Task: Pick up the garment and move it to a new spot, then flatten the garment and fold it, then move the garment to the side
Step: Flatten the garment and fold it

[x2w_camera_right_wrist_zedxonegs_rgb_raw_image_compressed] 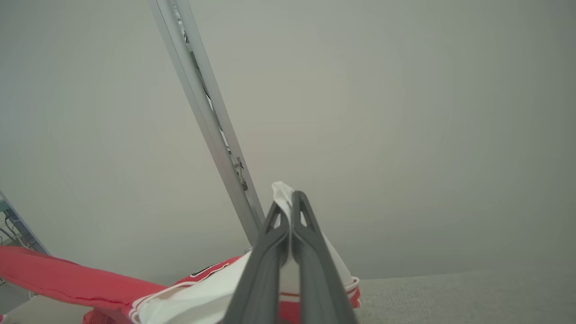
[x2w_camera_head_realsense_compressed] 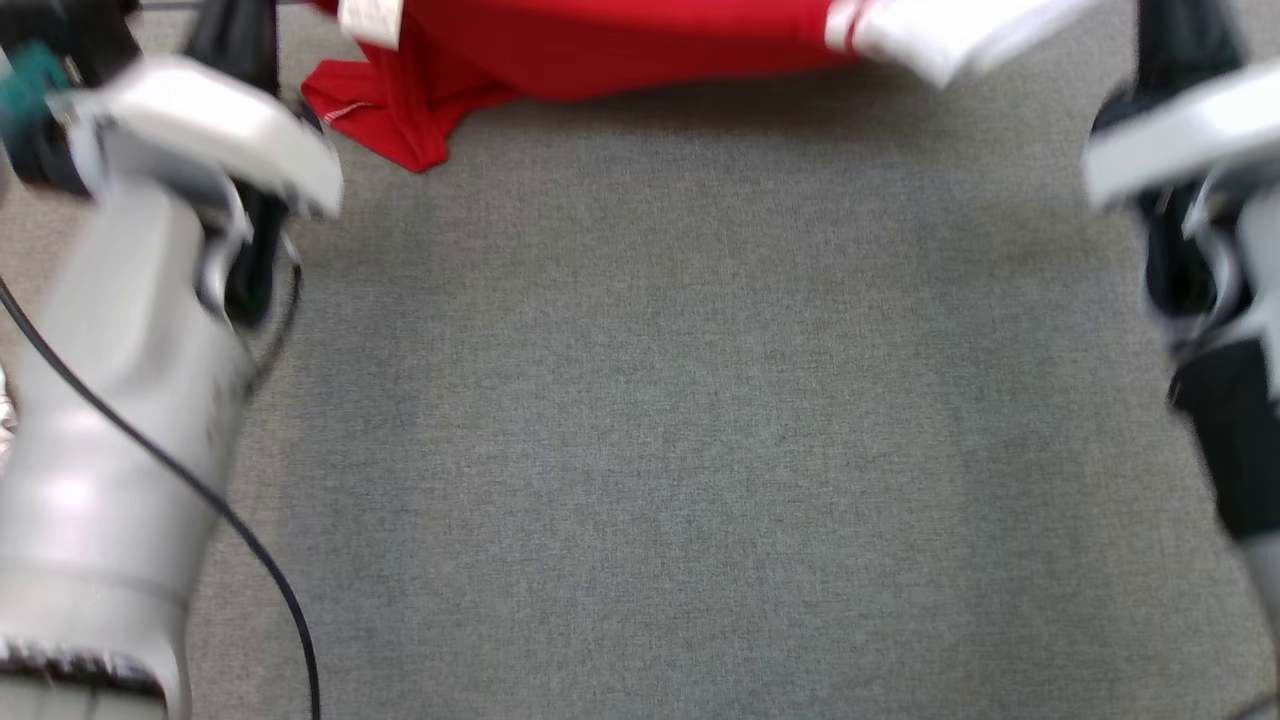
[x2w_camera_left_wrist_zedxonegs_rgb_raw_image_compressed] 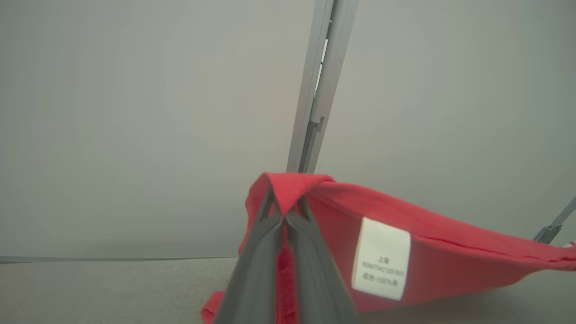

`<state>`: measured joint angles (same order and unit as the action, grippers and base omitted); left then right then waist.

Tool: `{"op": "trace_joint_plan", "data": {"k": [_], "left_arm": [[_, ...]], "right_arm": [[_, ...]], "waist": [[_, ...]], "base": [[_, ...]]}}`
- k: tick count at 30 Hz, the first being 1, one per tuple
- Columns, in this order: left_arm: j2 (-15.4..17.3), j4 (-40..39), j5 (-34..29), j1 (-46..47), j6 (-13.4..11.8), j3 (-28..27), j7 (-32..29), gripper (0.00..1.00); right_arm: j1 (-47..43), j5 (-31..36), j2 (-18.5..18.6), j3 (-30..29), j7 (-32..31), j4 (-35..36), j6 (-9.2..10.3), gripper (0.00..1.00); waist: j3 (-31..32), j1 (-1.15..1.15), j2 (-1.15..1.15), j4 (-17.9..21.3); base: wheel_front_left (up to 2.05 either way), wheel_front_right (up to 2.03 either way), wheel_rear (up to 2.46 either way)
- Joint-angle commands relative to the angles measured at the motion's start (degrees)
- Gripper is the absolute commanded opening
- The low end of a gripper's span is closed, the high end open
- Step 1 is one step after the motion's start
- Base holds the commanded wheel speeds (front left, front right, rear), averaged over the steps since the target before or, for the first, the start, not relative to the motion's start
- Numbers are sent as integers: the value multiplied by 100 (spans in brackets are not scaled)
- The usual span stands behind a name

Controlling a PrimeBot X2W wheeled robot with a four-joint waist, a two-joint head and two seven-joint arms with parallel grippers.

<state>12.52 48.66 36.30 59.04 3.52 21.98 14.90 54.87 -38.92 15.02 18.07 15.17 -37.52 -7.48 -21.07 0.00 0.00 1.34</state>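
Head view is smeared with blur on my end, but I can make out the red shirt (x2w_camera_head_realsense_compressed: 600,40) stretched across the top edge, over the far part of the grey surface (x2w_camera_head_realsense_compressed: 660,400). Its white sleeve (x2w_camera_head_realsense_compressed: 960,35) pokes out at the upper right, and a red corner droops toward the surface at the upper left. My pale left forearm (x2w_camera_head_realsense_compressed: 100,450) takes up the left side, with a black cable (x2w_camera_head_realsense_compressed: 200,490) looping across it. The right arm is a blurred pale and dark shape at the right edge.

Left wrist view gives me the left hand (x2w_camera_left_wrist_zedxonegs_rgb_raw_image_compressed: 284,198) clenched on a peak of red cloth, its fingers pressed together and the fabric folded over their tips. From there the shirt runs off to the right as a sagging band. A white care label (x2w_camera_left_wrist_zedxonegs_rgb_raw_image_compressed: 381,258) is sewn on the side facing me, its print too soft to read. A bit of red cloth hangs below the hand, low over the surface.

Right wrist view shows the right hand (x2w_camera_right_wrist_zedxonegs_rgb_raw_image_compressed: 288,202) clamped on the white sleeve, with a tuft of white sticking up past the fingertips. The sleeve's red-striped cuff hangs just right of the fingers, and the red body trails off to the left. Behind the hand I see a plain pale wall (x2w_camera_right_wrist_zedxonegs_rgb_raw_image_compressed: 405,112) and a slanting metal post (x2w_camera_right_wrist_zedxonegs_rgb_raw_image_compressed: 202,103).
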Motion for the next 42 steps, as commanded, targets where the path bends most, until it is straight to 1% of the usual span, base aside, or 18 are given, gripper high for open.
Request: {"op": "trace_joint_plan", "data": {"k": [1,4,6,10,15,19,21,22,23,24,32,35,37,42], "left_arm": [[62,-174,-14,-406,-73,-63,15,0],[71,-912,-88,-1406,-242,-175,16,0],[147,-1400,-151,-2122,-401,-174,15,0],[410,-2466,-231,-3499,-911,-148,-130,0],[811,-3911,-201,-4986,-1505,-122,-727,0],[1041,-4886,-175,-5867,-1939,-122,-1178,0],[1127,-5282,-166,-6226,-2102,-75,-1379,0],[1127,-5282,-166,-6226,-2102,-75,-1379,0],[1249,-5581,-179,-6526,-2236,-50,-1571,0],[1249,-5581,-179,-6526,-2236,-50,-1571,0],[1620,-6347,-107,-7363,-2607,-103,-2078,0],[1800,-6497,-136,-7550,-2718,-152,-2245,0],[1864,-6587,-94,-7656,-2767,-170,-2336,0],[1930,-6752,5,-7823,-2873,-216,-2497,0]], "right_arm": [[-396,23,40,9,12,130,-3,0],[-1412,-57,-24,-28,12,553,-3,0],[-2014,-100,-93,-71,12,853,-2,0],[-3225,-114,-228,-211,12,1342,-2,0],[-4369,-61,-376,-427,5,1813,-2,0],[-5075,116,-343,-623,-212,2206,-2,0],[-5392,229,-342,-759,-388,2425,-3,0],[-5392,229,-342,-759,-388,2425,-3,0],[-5719,365,-364,-942,-570,2676,-2,0],[-5719,365,-364,-942,-570,2676,-2,0],[-6915,820,-890,-1518,-1409,3854,-2,0],[-7249,976,-1044,-1567,-1699,4257,-3,0],[-7435,1026,-1097,-1638,-1845,4486,-2,0],[-7677,1112,-1193,-1668,-2107,4938,-3,0]], "waist": [[154,0,0,30],[431,0,0,86],[584,0,0,136],[951,0,0,248],[1309,0,0,303],[1541,0,0,283],[1619,0,0,249],[1619,0,0,249],[1700,0,0,222],[1700,0,0,222],[1856,0,0,182],[1869,0,0,160],[1876,0,0,156],[1857,0,0,149]], "base": [[0,0,0],[0,0,0],[0,0,0],[0,0,0],[0,0,0],[0,0,0],[0,0,0],[0,0,0],[0,0,0],[0,0,0],[0,0,0],[0,0,0],[0,0,0],[0,0,0]]}}
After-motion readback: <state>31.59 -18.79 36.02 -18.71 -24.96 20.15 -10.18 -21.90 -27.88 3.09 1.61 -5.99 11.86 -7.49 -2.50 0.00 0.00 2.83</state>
